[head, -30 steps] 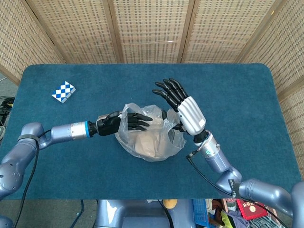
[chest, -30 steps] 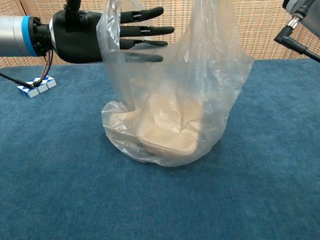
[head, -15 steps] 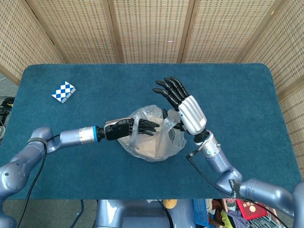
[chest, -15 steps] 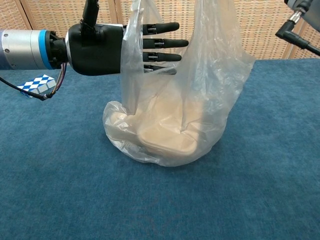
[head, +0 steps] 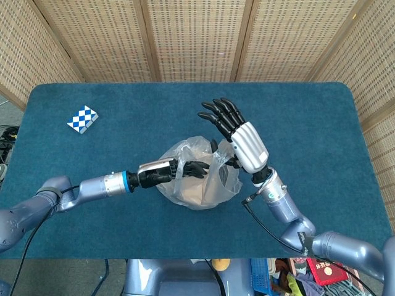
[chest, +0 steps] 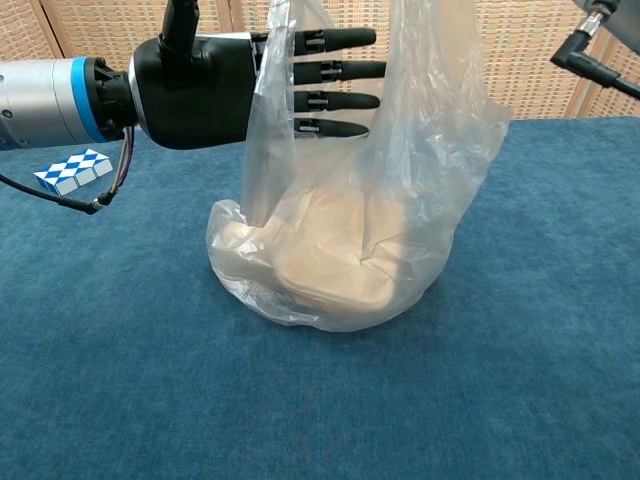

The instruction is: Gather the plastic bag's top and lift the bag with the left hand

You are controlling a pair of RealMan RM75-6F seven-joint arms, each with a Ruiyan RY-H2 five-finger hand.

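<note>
A clear plastic bag point(head: 199, 185) holding a pale beige lump stands mid-table, also seen in the chest view point(chest: 340, 260). My black left hand point(head: 165, 172) reaches in from the left with fingers point(chest: 335, 70) straight and apart, pushed through the bag's upper left film, gripping nothing. My white-backed right hand point(head: 239, 137) hovers over the bag's right side, fingers spread upward. Its thumb lies at the bag's rim, which stays raised. Whether it pinches the film is hidden. In the chest view the right arm's cable point(chest: 598, 45) shows.
A blue-and-white checkered block point(head: 82, 118) lies at the table's far left, also in the chest view point(chest: 72, 170). The blue table top point(head: 308, 123) is backed by wicker screens point(head: 197, 37).
My left hand has slid further right into the bag's top, pushing the left film toward the middle. The right hand has stayed put.
</note>
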